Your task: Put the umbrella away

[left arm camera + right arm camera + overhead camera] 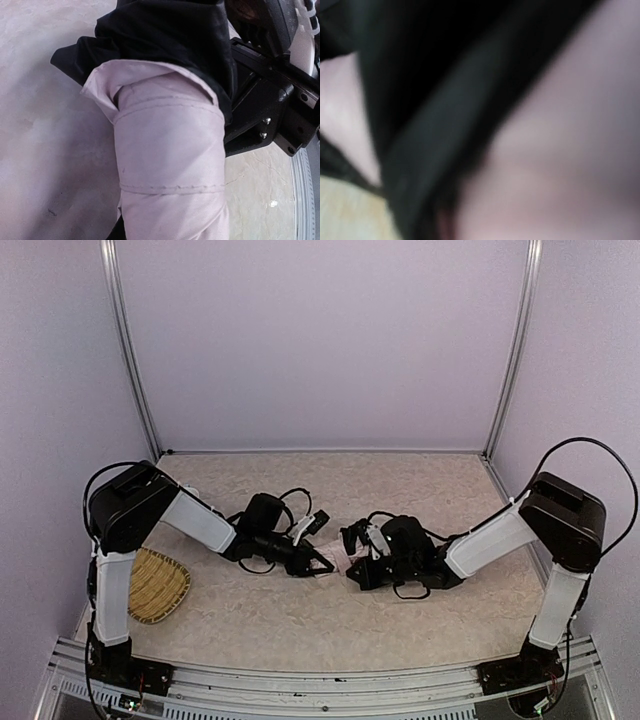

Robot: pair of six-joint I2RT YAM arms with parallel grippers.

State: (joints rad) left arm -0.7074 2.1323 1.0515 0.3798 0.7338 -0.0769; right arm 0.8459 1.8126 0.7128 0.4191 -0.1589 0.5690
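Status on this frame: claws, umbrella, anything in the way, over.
Left claw at the umbrella, jaws partly open. Right claw shut, pressed against it. Umbrella collapsed, mid-table between both. Nothing blocking; basket off left.

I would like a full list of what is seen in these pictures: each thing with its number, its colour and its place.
umbrella: one, pale pink with black underside, folded, over the middle of the table between the two grippers
basket: one, tan, woven, near the left edge of the table beside the left arm
table: one, beige, marbled, under everything
metal posts: two, silver, at the back corners of the table
walls: pale lilac, behind and at both sides
left arm: one, black and white, reaching from the near left corner to the middle
right arm: one, black and white, reaching from the near right corner
left gripper: one, black, at the umbrella; partly open
right gripper: one, black, shut, at the umbrella
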